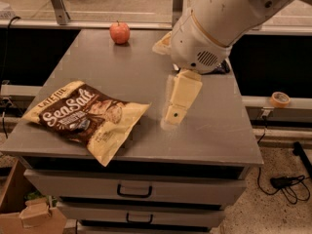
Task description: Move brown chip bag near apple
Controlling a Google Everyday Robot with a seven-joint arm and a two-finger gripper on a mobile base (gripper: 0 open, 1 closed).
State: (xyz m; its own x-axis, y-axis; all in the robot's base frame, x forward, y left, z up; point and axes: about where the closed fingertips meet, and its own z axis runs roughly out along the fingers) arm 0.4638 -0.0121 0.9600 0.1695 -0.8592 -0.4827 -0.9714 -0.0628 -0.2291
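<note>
The brown chip bag lies flat at the front left of the grey table, its "Sea Salt" lettering facing up and one tan corner hanging over the front edge. The red-orange apple stands at the far edge, left of centre. My gripper hangs from the big white arm over the middle of the table. It points down, to the right of the bag and apart from it, and holds nothing.
A dark blue chip bag is almost hidden behind the arm at the back right. Drawers sit under the table top. A tape roll lies on a ledge to the right, a cardboard box stands at the lower left, and cables lie on the floor.
</note>
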